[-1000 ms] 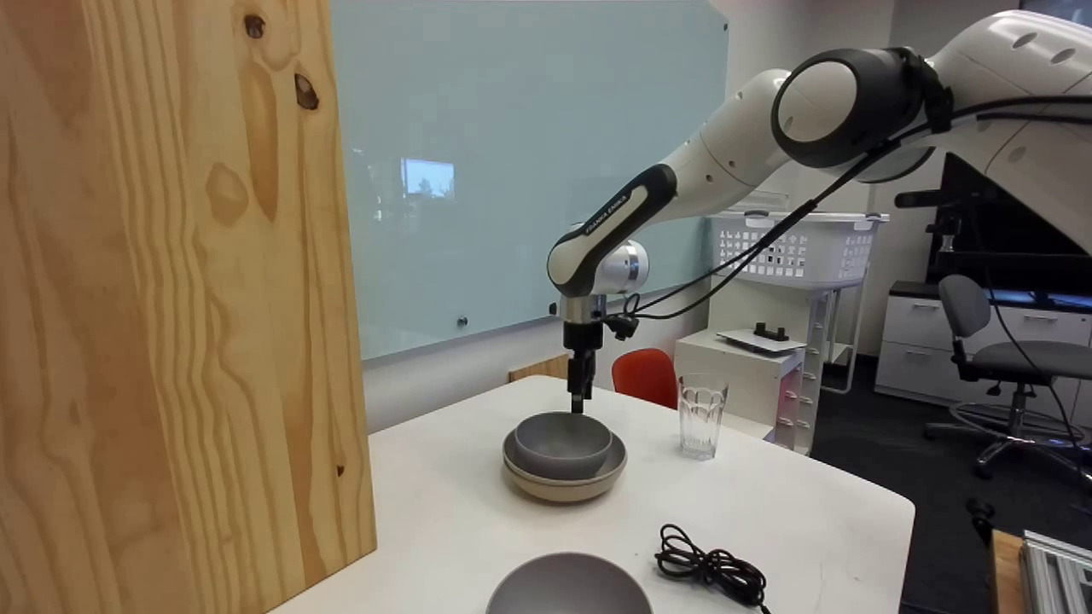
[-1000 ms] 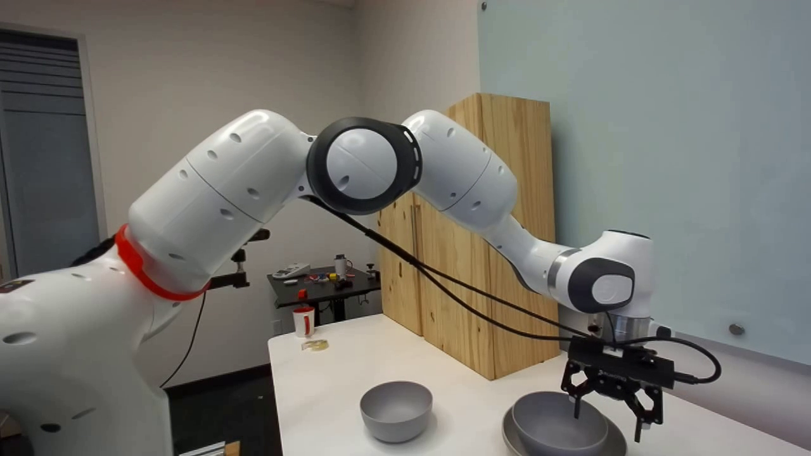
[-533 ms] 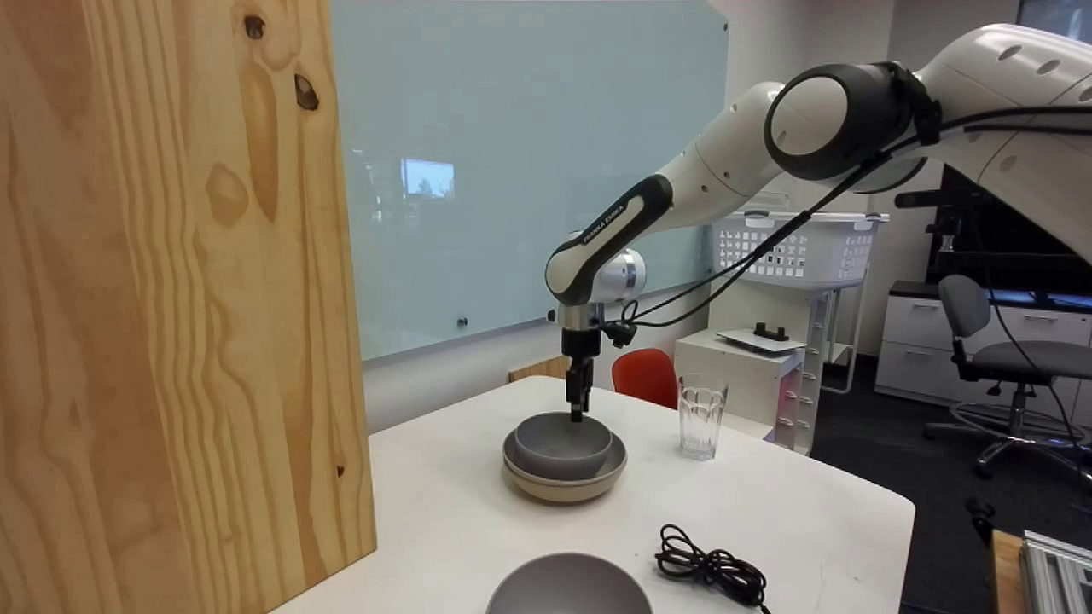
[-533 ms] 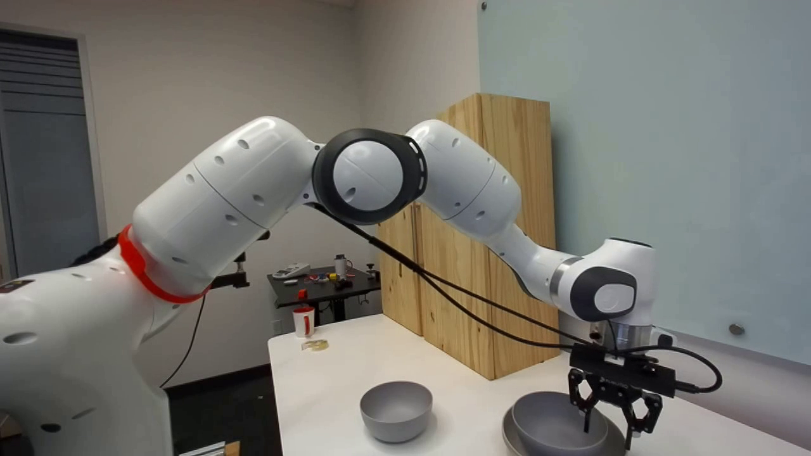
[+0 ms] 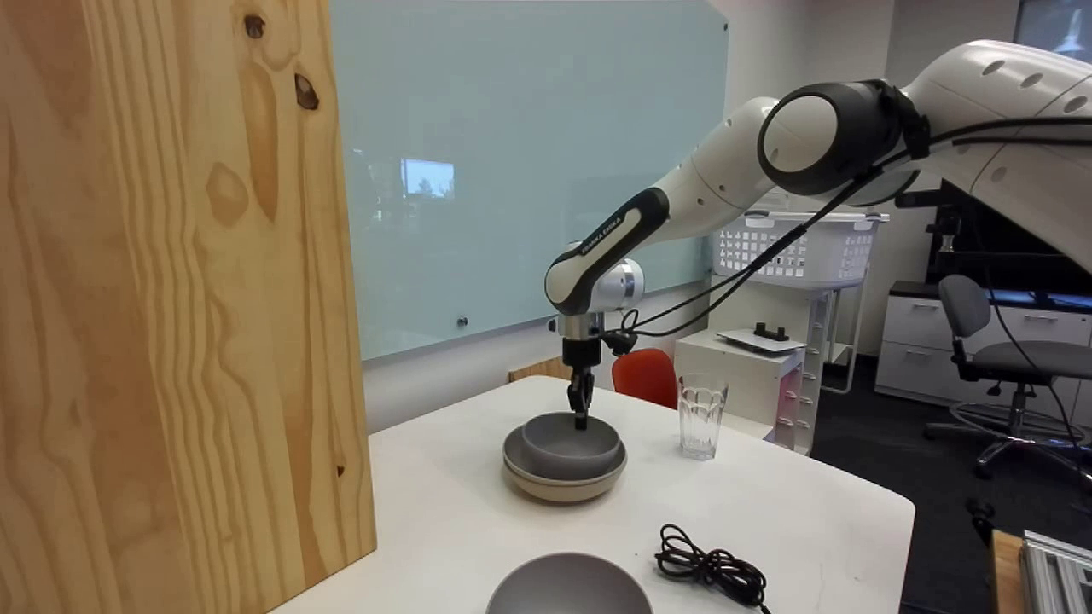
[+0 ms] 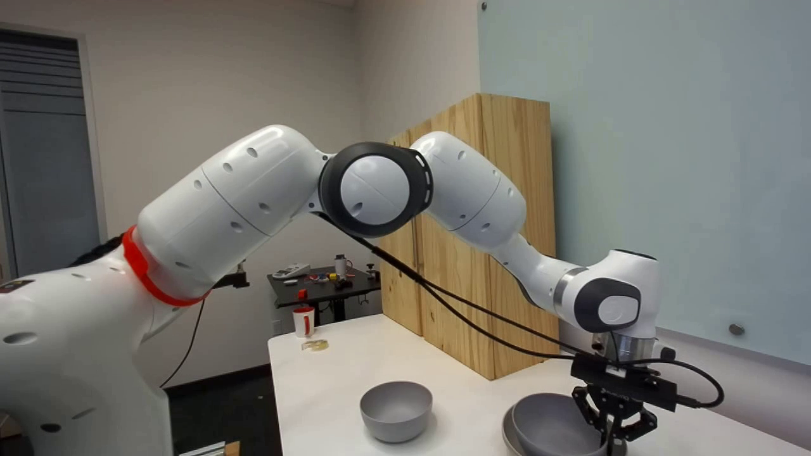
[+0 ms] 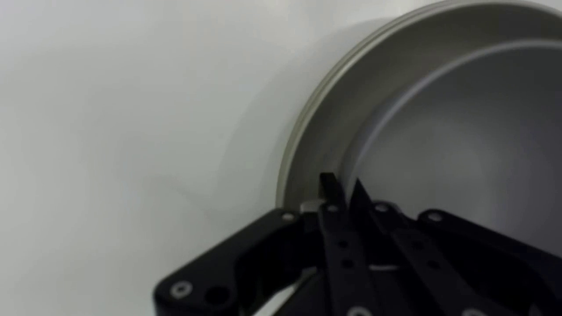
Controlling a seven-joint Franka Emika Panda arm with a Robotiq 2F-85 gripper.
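Observation:
A grey bowl (image 5: 563,465) sits inside a wider grey dish (image 7: 327,127), which rests on a beige dish (image 5: 559,493). My gripper (image 7: 342,181) points down at the bowl's rim, one finger inside and one outside, and its jaws are drawn together on the bowl wall. In an exterior view, the gripper (image 6: 609,443) is at the near-wall side of the same bowl (image 6: 550,423), its fingertips partly hidden near the bottom edge. A second grey bowl (image 6: 396,415) stands apart on the white table.
A clear glass (image 5: 701,418) and a coiled black cable (image 5: 712,570) are on the table. A tall wooden cabinet (image 6: 516,253) stands at the back near the glass board (image 5: 529,170). A red-and-white mug (image 6: 304,322) is at the table's far corner.
My gripper has come down to the bowl's rim and its jaws have gone from wide apart to closed on it. The inner bowl has shifted slightly within the wider dish.

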